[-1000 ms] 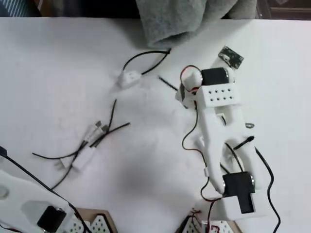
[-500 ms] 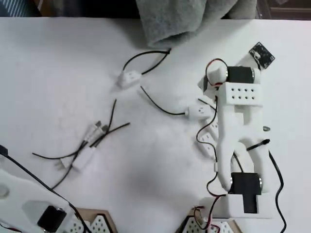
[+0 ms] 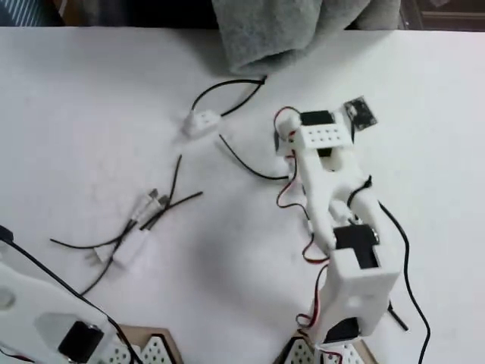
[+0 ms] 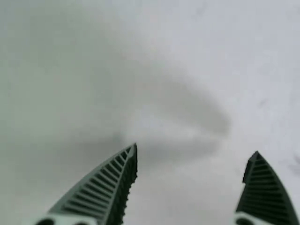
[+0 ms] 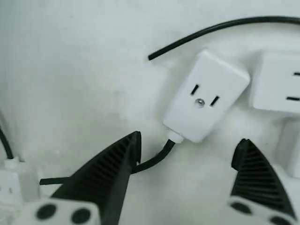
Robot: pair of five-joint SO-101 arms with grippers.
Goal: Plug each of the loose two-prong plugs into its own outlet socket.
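Observation:
My right gripper (image 5: 189,138) is open, its black fingers on either side of a white outlet socket (image 5: 206,96) lying face up on a black cord. Another white socket (image 5: 279,82) lies right beside it. In the high view the right arm (image 3: 326,136) covers these sockets, and the cord (image 3: 242,161) runs out from under it. Two-prong plugs (image 3: 150,203) on black cords lie at the left middle of the table, with another white plug (image 3: 125,246) just below them. My left gripper (image 4: 194,150) is open over bare white table (image 4: 140,70).
A white block on a black cord (image 3: 201,121) lies near the back centre. A grey cloth (image 3: 288,30) hangs over the table's back edge. The left arm (image 3: 38,318) sits at the front left corner. Red and black wires trail along the right arm.
The right arm swung right, uncovering white sockets, then came back left over them, its elbow moving away from the front edge. One socket's cord now lies farther left. Plugs and left arm unchanged.

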